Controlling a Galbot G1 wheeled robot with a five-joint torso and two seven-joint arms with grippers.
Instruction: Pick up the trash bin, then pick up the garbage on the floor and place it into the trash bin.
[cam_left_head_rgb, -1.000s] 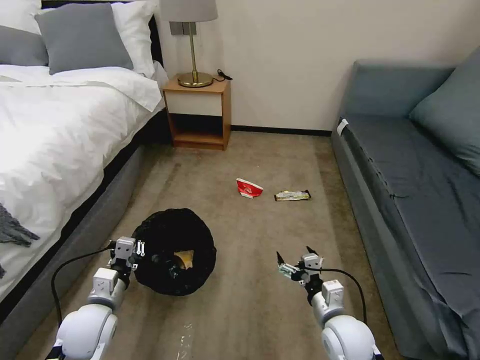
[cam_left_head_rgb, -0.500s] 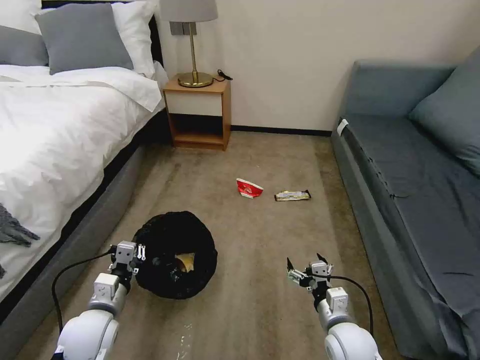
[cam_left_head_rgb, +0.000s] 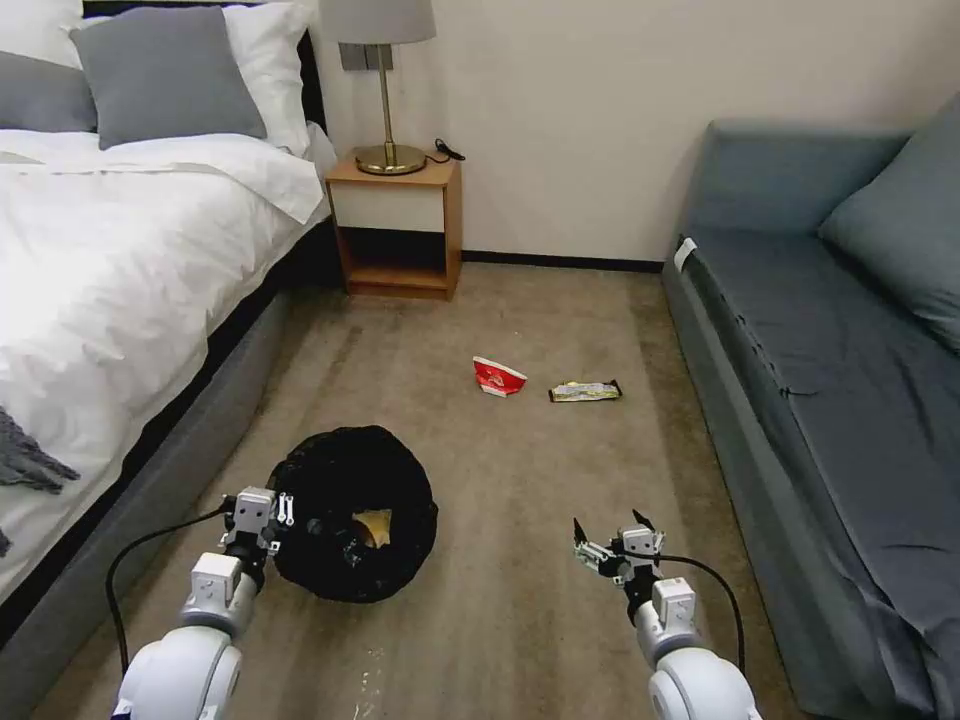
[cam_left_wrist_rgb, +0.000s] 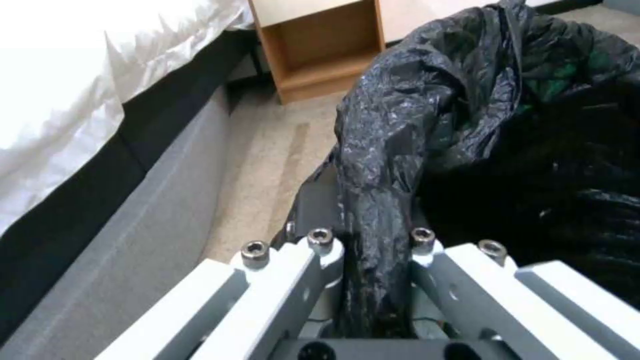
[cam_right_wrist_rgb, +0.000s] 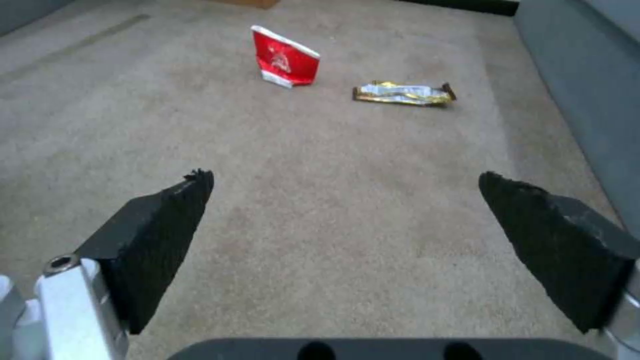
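The trash bin (cam_left_head_rgb: 352, 512), draped in a crinkly black bag (cam_left_wrist_rgb: 467, 125), hangs low at the left with its mouth facing me. My left gripper (cam_left_head_rgb: 283, 512) is shut on its bagged rim (cam_left_wrist_rgb: 375, 240). A brownish crumpled piece (cam_left_head_rgb: 372, 524) lies inside the bin. On the carpet farther ahead lie a crushed red-and-white paper cup (cam_left_head_rgb: 497, 376) (cam_right_wrist_rgb: 284, 62) and a yellow-and-silver snack wrapper with dark ends (cam_left_head_rgb: 585, 391) (cam_right_wrist_rgb: 404, 93). My right gripper (cam_left_head_rgb: 610, 531) (cam_right_wrist_rgb: 347, 220) hovers open above bare carpet, well short of both pieces.
A white bed (cam_left_head_rgb: 110, 260) on a grey base lines the left side. A blue-grey sofa (cam_left_head_rgb: 830, 380) runs along the right. A wooden nightstand (cam_left_head_rgb: 396, 225) with a brass lamp (cam_left_head_rgb: 380, 90) stands against the far wall. Bare carpet (cam_left_head_rgb: 520, 480) lies between.
The bin and my left gripper have sunk a little lower and nearer. My right gripper drew back toward me and slightly right from a second ago, then held still.
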